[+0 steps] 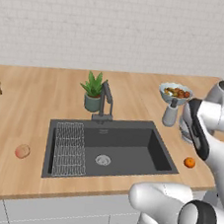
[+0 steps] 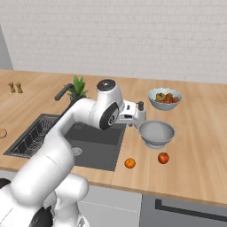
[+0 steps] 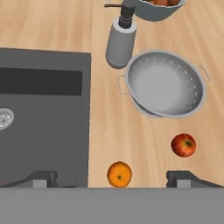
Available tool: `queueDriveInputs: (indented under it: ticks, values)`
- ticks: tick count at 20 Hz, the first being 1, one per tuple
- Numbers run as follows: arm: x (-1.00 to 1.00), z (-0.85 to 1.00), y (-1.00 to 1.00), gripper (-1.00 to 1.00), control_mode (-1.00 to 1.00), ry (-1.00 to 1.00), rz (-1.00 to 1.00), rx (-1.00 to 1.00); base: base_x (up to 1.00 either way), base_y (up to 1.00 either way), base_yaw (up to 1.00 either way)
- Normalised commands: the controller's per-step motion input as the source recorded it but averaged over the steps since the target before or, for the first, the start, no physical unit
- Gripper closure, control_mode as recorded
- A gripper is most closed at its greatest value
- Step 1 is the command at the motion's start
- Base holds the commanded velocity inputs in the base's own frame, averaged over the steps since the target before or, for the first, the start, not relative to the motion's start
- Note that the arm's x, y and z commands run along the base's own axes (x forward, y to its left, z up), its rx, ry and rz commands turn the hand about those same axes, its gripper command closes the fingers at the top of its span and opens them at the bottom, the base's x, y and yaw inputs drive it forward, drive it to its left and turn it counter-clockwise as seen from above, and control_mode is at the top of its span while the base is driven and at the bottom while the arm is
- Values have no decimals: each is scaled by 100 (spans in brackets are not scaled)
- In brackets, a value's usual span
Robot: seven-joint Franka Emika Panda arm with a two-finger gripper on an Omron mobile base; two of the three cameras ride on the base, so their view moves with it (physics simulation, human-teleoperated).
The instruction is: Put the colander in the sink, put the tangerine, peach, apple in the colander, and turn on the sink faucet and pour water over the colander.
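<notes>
The whitish perforated colander rests on the wooden counter to the right of the dark grey sink. In front of it lie the red apple and the small orange tangerine. The pale peach sits on the counter left of the sink. Behind the basin stands the dark sink faucet. My gripper hangs open and empty above the counter, over the tangerine and short of the colander.
A blue-grey bowl of mixed fruit and a grey dispenser bottle stand just behind the colander. A potted plant is beside the faucet. A wire rack lies in the sink's left side.
</notes>
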Motion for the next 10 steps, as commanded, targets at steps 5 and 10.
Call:
queueDriveInputs:
  ticks: [5,10]
  values:
    - [38,-53,-3,-100,-100,4,-1,-3,0,0,0]
    - [21,-51,-5,-100,-100,1,0,1,0,0,0]
